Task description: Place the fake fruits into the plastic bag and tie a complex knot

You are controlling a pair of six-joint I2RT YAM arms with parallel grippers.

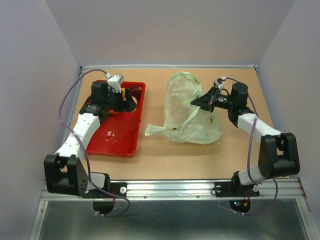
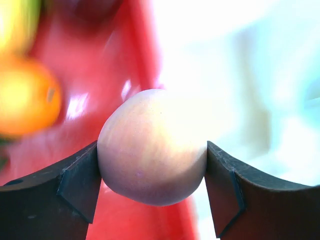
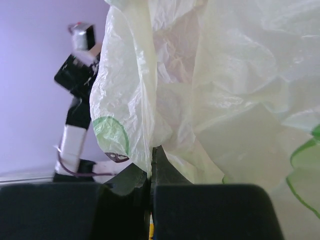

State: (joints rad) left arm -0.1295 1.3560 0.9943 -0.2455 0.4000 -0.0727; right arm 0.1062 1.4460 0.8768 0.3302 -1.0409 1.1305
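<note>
The left arm [image 1: 80,132] reaches from its base at the lower left up toward the upper left of the overhead view. The left gripper [image 1: 126,96] has both fingers [image 2: 75,185] pressed against the sides of a peach [image 2: 150,145]. The right arm [image 1: 260,135] folds at the lower right and stretches left toward the centre. The right gripper [image 1: 201,102] is clamped tight on a fold of the bag [image 3: 225,100].

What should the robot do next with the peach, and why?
Probably lift the peach straight up out of the red tray. The left claw touches it on both sides, so it looks gripped, and the right claw pinches the bag at its edge, holding it up for fruit.
</note>
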